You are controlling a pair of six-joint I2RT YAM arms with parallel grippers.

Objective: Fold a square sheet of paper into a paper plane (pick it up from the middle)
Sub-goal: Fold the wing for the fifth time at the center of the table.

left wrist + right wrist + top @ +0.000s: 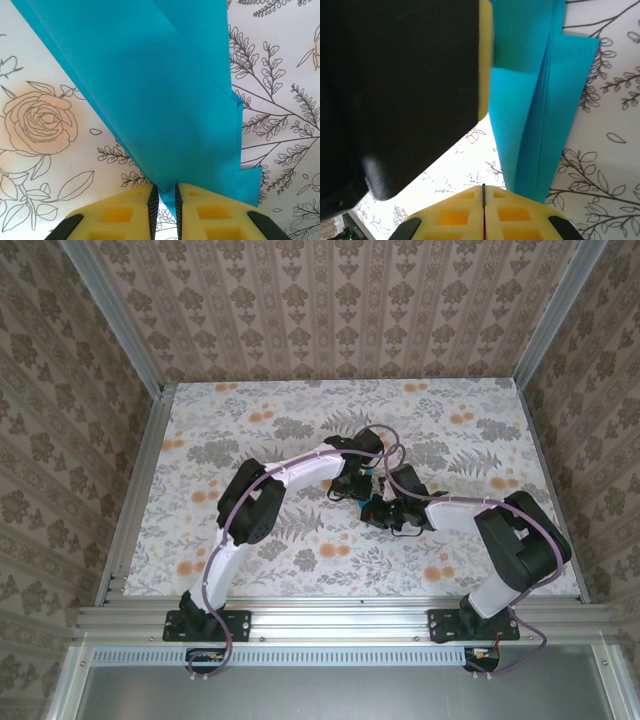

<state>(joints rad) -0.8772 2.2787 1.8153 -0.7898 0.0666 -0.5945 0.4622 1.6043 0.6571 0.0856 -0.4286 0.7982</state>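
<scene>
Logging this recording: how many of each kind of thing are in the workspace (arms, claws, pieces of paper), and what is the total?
Robot arms: 2 (left arm, right arm)
Claws: 2 (left claw, right claw)
Pieces of paper: 1 (folded blue paper)
Total: 5

- Robotics lab test cell.
- Alu frame (113, 310) round it; walls (340, 300) just wallpaper-print panels.
- Floral-print table (250, 400).
- 2 robot arms (222, 565) bolted to front rail (340, 619), cables showing.
</scene>
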